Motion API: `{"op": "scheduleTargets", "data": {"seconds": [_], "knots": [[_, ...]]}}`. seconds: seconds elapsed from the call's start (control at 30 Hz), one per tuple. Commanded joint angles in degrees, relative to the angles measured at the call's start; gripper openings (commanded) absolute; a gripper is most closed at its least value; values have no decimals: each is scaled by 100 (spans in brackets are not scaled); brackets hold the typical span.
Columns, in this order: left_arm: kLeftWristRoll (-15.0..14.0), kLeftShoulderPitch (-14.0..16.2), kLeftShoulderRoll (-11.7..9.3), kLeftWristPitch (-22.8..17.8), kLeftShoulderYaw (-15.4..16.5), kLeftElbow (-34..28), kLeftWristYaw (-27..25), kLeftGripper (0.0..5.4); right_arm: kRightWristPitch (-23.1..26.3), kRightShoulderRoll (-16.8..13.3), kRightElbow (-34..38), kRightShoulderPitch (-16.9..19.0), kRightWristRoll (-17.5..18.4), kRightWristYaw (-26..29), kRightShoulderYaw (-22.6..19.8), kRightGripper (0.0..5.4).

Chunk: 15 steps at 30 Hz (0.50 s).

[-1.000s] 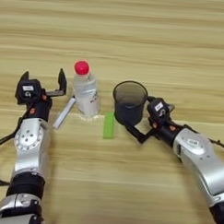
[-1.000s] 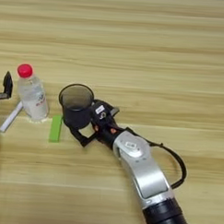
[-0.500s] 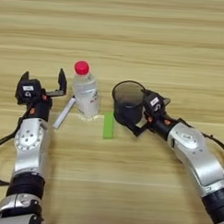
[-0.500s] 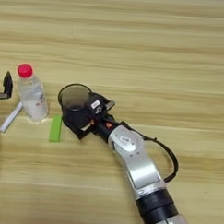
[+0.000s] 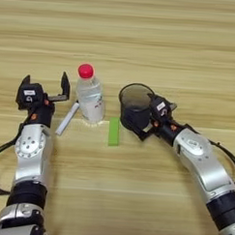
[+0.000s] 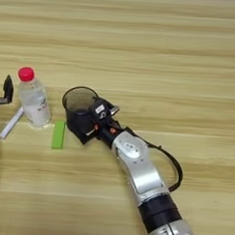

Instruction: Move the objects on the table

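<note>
We see the right gripper [image 5: 141, 121] clamped on the dark cup [image 5: 135, 106], its fingers half hidden behind the wall. The left gripper [image 5: 45, 87] gapes wide, holding nothing, beside the upright bottle [image 5: 89, 95] and the white marker [image 5: 67, 118].

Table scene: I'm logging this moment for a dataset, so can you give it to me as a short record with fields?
surface: wooden table
bottle: clear, red cap, upright
cup: dark translucent, upright, right of bottle
white marker: lying left of bottle
green block: flat, between bottle and cup
left tool: open, left of bottle, holding nothing
right tool: at the cup's right side
</note>
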<state>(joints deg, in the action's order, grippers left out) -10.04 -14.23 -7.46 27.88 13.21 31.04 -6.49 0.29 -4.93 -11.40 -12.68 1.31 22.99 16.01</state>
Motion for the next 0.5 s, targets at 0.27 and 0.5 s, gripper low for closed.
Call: {"op": "scheduleTargets", "data": {"seconds": [0.27,0.5], "knots": [[30,57,-15,-7,19,-13,31,540,-168,81,-114,-74,-38,21,-44,470],[36,56,-6,-1,16,-7,41,540,-129,45,260,-34,24,-92,-238,470]]}}
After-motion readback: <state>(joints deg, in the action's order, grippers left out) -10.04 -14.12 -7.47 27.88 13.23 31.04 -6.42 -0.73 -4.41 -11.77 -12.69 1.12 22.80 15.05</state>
